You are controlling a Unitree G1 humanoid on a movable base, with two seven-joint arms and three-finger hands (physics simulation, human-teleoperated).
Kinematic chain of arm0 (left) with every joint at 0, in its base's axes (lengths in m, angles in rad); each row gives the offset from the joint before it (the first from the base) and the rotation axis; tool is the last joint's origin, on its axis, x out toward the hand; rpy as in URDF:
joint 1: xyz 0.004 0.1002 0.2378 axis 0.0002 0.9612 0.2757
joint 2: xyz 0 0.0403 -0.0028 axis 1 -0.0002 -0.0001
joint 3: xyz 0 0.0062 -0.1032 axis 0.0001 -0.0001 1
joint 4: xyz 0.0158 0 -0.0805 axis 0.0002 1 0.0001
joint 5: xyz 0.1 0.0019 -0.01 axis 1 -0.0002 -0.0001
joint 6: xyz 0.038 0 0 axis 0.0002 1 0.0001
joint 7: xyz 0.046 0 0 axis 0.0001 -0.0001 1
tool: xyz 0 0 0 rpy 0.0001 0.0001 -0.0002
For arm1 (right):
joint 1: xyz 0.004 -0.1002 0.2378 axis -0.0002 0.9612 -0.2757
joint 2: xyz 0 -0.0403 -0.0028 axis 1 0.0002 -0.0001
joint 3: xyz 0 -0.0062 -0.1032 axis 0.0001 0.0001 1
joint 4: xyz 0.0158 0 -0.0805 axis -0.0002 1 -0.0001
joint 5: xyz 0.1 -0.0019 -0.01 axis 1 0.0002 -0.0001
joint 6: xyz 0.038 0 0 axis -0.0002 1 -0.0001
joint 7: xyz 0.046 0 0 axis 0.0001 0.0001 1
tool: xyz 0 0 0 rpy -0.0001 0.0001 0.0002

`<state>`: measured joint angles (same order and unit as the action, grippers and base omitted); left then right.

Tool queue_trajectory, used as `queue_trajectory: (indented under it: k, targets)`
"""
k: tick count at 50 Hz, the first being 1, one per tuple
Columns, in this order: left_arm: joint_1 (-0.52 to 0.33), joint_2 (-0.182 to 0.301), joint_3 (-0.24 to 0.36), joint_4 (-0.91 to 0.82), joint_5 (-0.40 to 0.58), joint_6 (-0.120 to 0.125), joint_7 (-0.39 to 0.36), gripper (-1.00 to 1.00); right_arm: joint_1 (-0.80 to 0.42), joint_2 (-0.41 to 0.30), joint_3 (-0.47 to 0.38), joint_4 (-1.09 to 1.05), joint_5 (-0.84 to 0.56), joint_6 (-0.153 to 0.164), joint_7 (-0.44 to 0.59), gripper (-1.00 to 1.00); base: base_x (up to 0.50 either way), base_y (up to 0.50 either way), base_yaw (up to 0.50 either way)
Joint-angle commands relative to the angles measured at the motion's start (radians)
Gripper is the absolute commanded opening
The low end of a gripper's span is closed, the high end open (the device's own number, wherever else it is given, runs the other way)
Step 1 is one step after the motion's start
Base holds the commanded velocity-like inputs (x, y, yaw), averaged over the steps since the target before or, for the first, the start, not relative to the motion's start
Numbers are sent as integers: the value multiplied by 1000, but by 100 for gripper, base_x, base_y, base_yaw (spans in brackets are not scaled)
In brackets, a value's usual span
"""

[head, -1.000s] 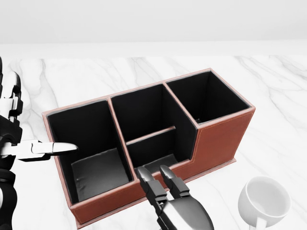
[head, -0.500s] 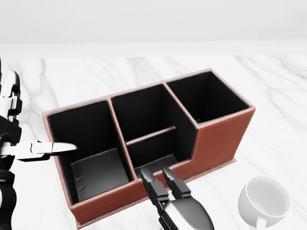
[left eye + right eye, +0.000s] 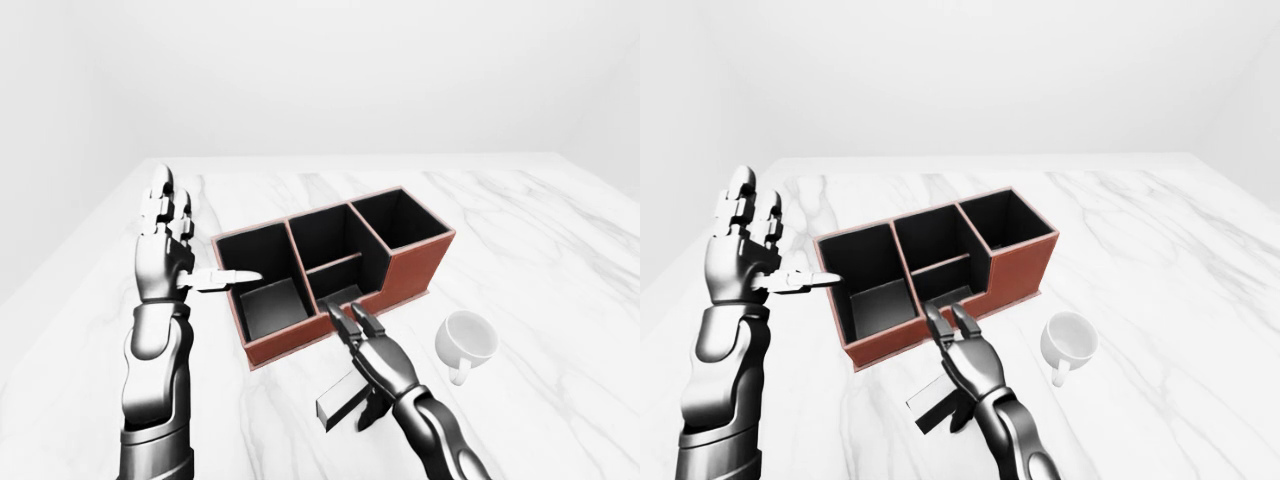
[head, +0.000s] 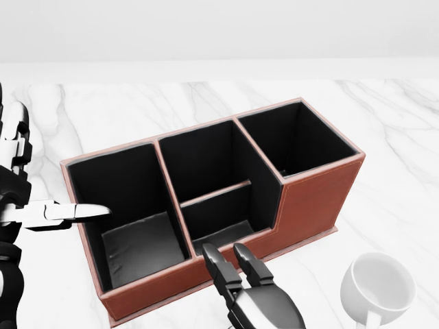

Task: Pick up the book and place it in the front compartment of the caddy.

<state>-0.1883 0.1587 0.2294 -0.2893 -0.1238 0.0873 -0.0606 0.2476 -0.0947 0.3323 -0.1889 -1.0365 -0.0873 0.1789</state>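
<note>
Below caddy (image 3: 330, 275): right hand (image 3: 372, 345) open over book (image 3: 338, 398).

Caddy mid-table, mug to its right, book below it

In the left-eye view the caddy (image 3: 330, 270) stands on the marble table (image 3: 520, 230), running diagonally from lower left to upper right; the mug (image 3: 468, 343) sits on the table near the caddy's lower right, apart from it; the book (image 3: 345, 397) lies below the caddy, under the right hand (image 3: 375, 352); the left hand (image 3: 170, 250) is raised just left of the caddy's leftmost compartment
</note>
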Motion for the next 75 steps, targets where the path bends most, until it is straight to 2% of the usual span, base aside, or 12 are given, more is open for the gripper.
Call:
queue_trajectory:
  k: [1, 12, 13, 14, 15, 16, 38, 50, 58, 75]
  targets:
    - [0, 1, 0, 4, -1, 0, 0, 100, -1, 1, -1, 12, 1, 0, -4, 100, 0, 0, 0]
    - [0, 1, 0, 1, -1, 0, 1, 100, -9, 2, -6, 35, 3, 0, -13, 100, 0, 0, 0]
    - [-1, 1, 0, 1, -1, 0, 1, 100, -10, 2, -7, 41, 6, 0, -13, 91, 0, 0, 0]
    - [-1, 1, 0, 2, -1, 0, 1, 100, -11, 3, -8, 42, 7, 0, -14, 19, 0, 0, 0]
    - [-1, 1, 0, 0, -1, 0, 1, 100, -11, 3, -9, 44, 8, 0, -15, -66, 0, 0, 0]
    - [-1, 1, 0, -1, -1, 0, 1, 100, -11, 3, -10, 44, 9, 0, -15, -100, 0, 0, 0]
    - [-2, 1, 0, 0, -2, 0, 1, 100, -4, 3, -13, 17, 9, 0, -1, -100, 0, 0, 0]
    - [-3, 3, 2, 0, -4, 0, 1, 100, -16, 7, -33, -39, 18, 0, 34, -100, 0, 0, 0]
    - [-4, 3, 2, 7, -4, 0, 1, 100, -9, 12, -43, -153, 23, 0, 98, -100, 0, 0, 0]
    - [-1, 4, 4, -11, -6, 0, 3, 100, -25, 21, -76, -303, 38, 52, 196, -100, 0, 0, 0]
